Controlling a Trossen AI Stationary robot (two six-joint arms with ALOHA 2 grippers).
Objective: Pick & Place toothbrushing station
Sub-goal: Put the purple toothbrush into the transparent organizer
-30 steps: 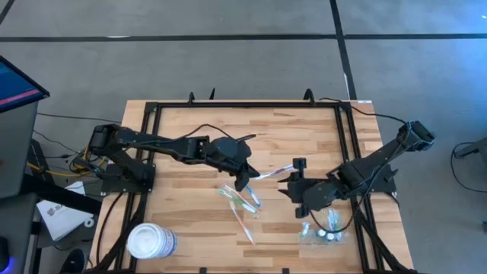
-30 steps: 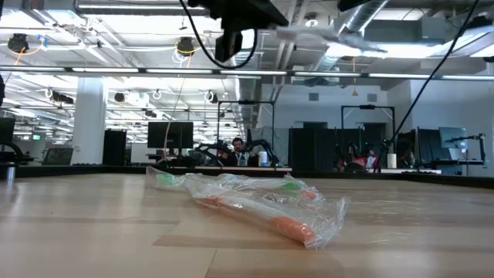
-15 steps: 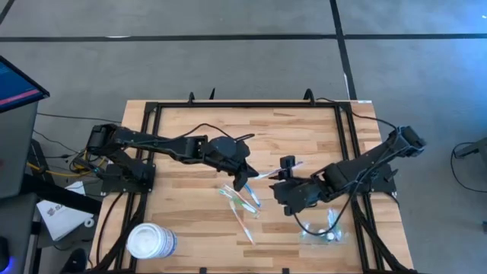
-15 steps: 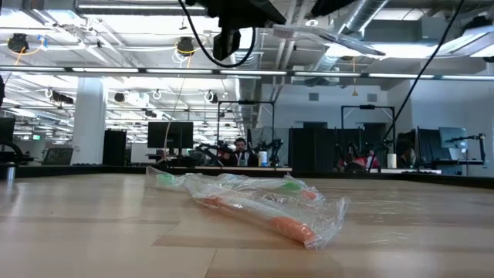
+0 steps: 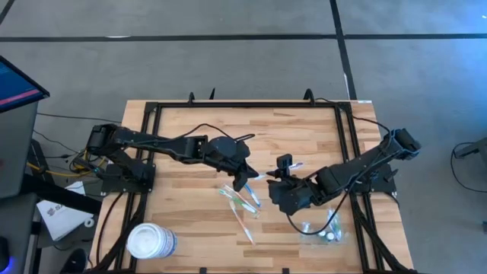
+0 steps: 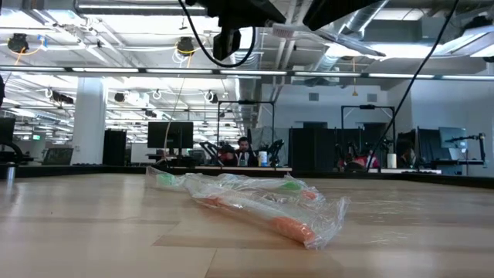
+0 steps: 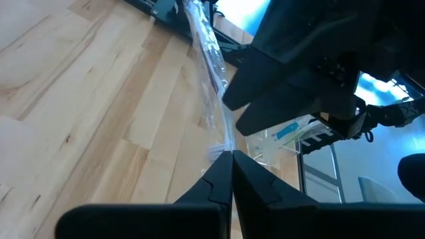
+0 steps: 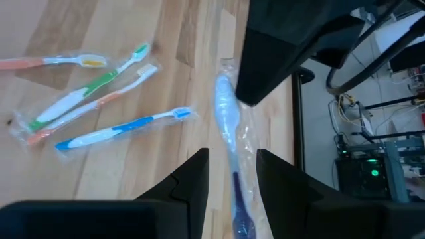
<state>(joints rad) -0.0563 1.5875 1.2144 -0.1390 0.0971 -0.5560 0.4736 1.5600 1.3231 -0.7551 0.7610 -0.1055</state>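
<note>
My left gripper (image 5: 243, 181) is shut on a plastic-wrapped toothbrush (image 5: 262, 176) above the middle of the table. My right gripper (image 5: 272, 183) is open. Its two fingers stand on either side of that toothbrush (image 8: 228, 126) without touching it. The see-through toothbrushing station (image 5: 319, 233) sits on the table near the right front, in front of my right arm. Several more wrapped toothbrushes (image 5: 242, 204) lie flat on the wood at the middle front and also show in the right wrist view (image 8: 99, 99). My left gripper pinches the end of the toothbrush's clear wrapper (image 7: 222, 147) between its two shut fingertips. The wrapped toothbrush runs on from the fingers toward the table's right side, lifted clear of the table.
A large white round tub (image 5: 151, 241) stands at the front left corner. A black frame (image 5: 251, 106) runs around the table's edges. The wood at the far side (image 5: 251, 125) is bare. A person shows far off in the room behind (image 6: 244, 148).
My right gripper has moved toward the table's left, away from the see-through station and up to the toothbrush that my left gripper holds, so that its fingers now stand on either side of it. The station now shows uncovered.
</note>
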